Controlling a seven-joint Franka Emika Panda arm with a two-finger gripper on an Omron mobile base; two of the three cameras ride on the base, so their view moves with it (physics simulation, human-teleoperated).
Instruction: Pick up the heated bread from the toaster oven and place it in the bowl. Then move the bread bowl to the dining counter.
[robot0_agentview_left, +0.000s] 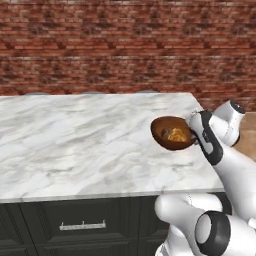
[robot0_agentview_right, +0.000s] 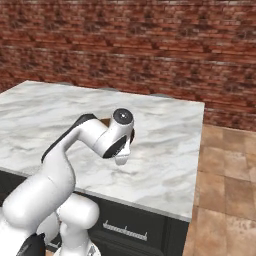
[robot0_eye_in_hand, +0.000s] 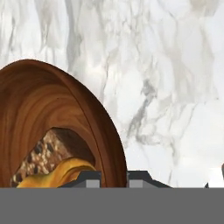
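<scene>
Left base view: arm bent forward, end effector (robot0_agentview_left: 192, 134) clamped on bowl (robot0_agentview_left: 167, 134) rim above dining counter (robot0_agentview_left: 75, 145).

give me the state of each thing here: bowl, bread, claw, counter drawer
bowl: tilted, held above the dining counter, rim between the claw's fingers
heated bread: inside the bowl
claw: shut on the bowl's rim
drawer: closed
</scene>
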